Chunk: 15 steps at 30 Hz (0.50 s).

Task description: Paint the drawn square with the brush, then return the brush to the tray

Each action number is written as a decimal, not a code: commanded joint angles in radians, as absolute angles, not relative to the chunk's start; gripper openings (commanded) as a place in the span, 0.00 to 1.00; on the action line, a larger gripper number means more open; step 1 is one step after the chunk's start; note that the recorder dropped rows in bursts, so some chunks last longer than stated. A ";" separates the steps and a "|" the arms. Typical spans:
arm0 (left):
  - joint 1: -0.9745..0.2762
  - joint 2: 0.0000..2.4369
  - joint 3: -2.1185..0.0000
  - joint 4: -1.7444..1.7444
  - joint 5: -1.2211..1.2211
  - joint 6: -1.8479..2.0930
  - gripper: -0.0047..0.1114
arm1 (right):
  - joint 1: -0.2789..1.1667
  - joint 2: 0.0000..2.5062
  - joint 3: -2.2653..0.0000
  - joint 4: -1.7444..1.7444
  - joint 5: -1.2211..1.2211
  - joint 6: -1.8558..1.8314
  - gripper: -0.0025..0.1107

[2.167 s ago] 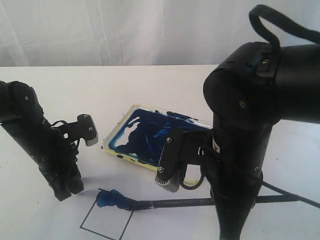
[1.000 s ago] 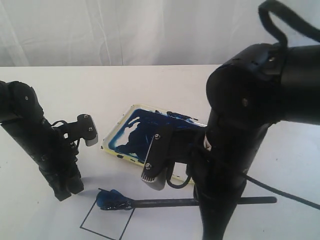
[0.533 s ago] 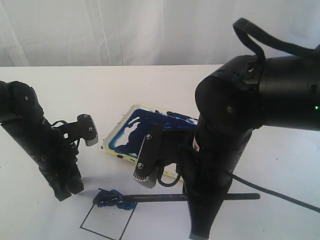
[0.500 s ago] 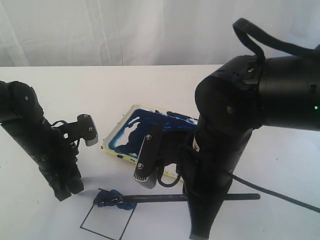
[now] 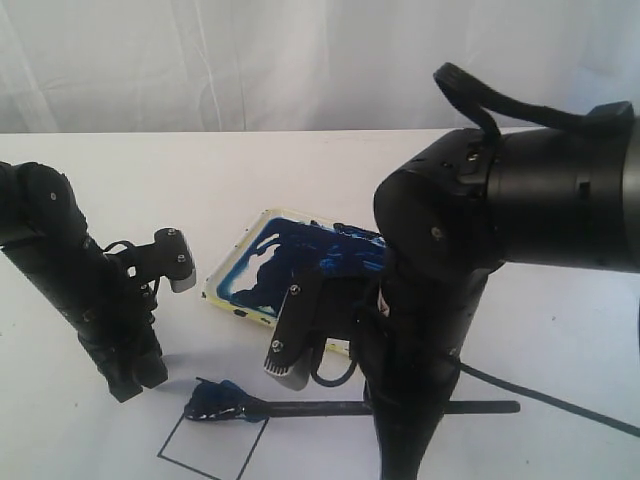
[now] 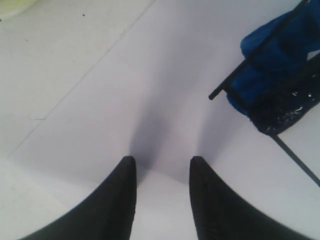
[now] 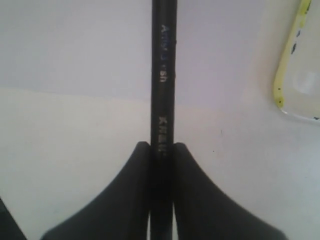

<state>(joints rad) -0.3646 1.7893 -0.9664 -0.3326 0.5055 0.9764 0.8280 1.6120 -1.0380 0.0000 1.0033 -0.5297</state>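
Painting stage, barely begun. Pinched by the shaft in right gripper (image 7: 161,148) jaws: brush (image 5: 320,407), blue tip on drawn square (image 5: 205,447) at its 12 o'clock edge. Spread and empty at 10 o'clock: left gripper (image 6: 161,164). Next, sweep toward 6 o'clock, away from tray (image 5: 224,271), bristles pressed down.

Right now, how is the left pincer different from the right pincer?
The left pincer is open and holds nothing; the right pincer is shut on the brush. The left pincer hangs over bare white paper beside the brush's blue tip; the right pincer grips farther back, on the black handle. Both pincers are black.
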 commanded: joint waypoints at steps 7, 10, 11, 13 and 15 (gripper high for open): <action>-0.371 1.808 -0.953 -0.325 0.540 0.971 0.40 | 0.888 1.612 -1.035 0.000 1.059 -0.550 0.02; -0.371 1.808 -0.953 -0.325 0.540 0.971 0.40 | 0.888 1.612 -1.035 -0.012 1.050 -0.545 0.02; -0.371 1.808 -0.953 -0.325 0.540 0.971 0.40 | 0.888 1.612 -1.035 -0.012 1.050 -0.545 0.02; -0.371 1.808 -0.953 -0.325 0.540 0.967 0.40 | 0.888 1.612 -1.035 -0.015 1.048 -0.539 0.02; -0.371 1.808 -0.953 -0.325 0.540 0.965 0.40 | 0.888 1.612 -1.037 -0.037 1.048 -0.509 0.02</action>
<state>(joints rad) -0.3646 1.7893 -0.9664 -0.3326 0.5055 0.9764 0.8877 1.6120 -1.0380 -0.0080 1.0423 -0.5351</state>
